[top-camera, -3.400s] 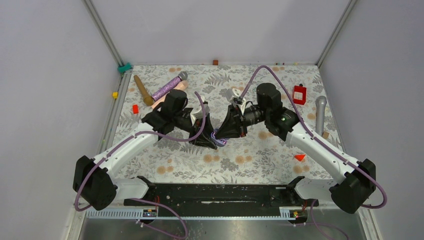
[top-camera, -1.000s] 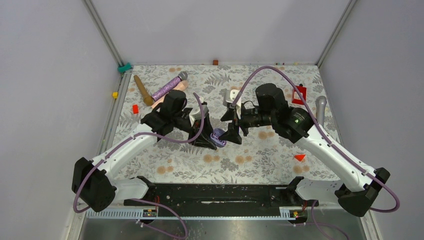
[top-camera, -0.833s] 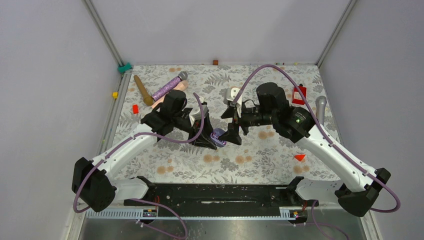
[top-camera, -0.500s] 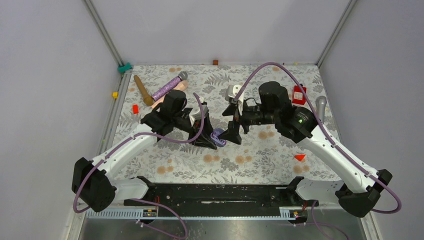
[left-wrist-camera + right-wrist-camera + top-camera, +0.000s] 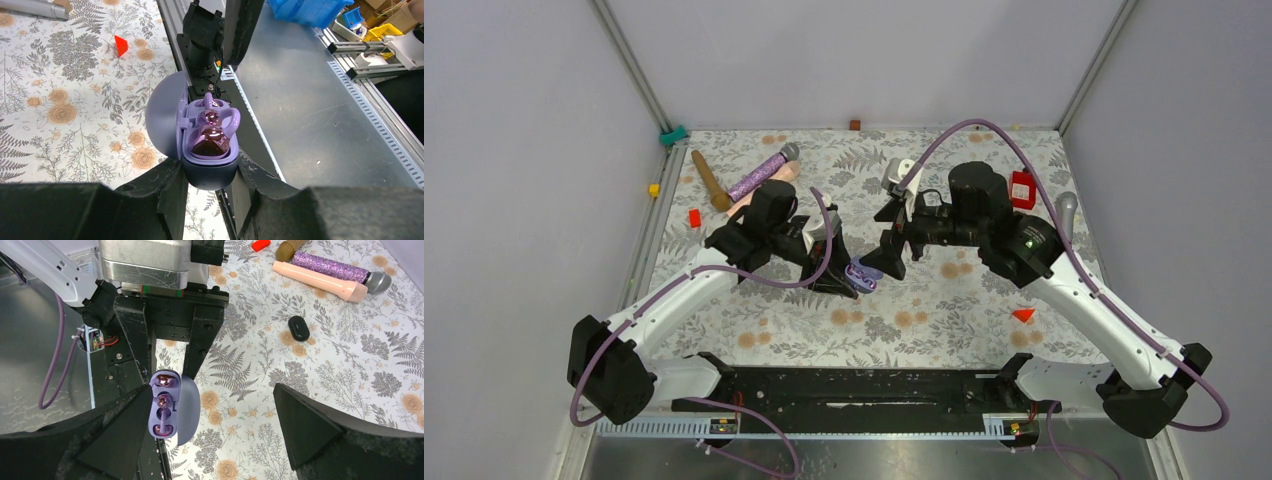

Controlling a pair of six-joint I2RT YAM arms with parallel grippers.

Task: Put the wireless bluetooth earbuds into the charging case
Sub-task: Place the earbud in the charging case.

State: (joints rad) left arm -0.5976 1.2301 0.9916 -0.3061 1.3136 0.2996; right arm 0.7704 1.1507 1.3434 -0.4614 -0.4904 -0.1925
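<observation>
Table: floral print (image 5: 944, 300), grey walls around.
Left arm: stretched to mid-table, left gripper (image 5: 207, 180) pinched narrow on charging case (image 5: 210, 172), lid open.
Right arm: right gripper (image 5: 212, 432) spread wide, empty, beside case.
Earbud (image 5: 210, 135): purple, seated in case.
Hidden: case bottom behind fingers; second bud unclear.

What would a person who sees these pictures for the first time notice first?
The open purple charging case, over the middle of the table, is clamped between the left fingers, with a glossy purple earbud inside. Facing it, the right fingers stand wide apart, holding nothing. Toward the far left lies a glittery purple microphone.
</observation>
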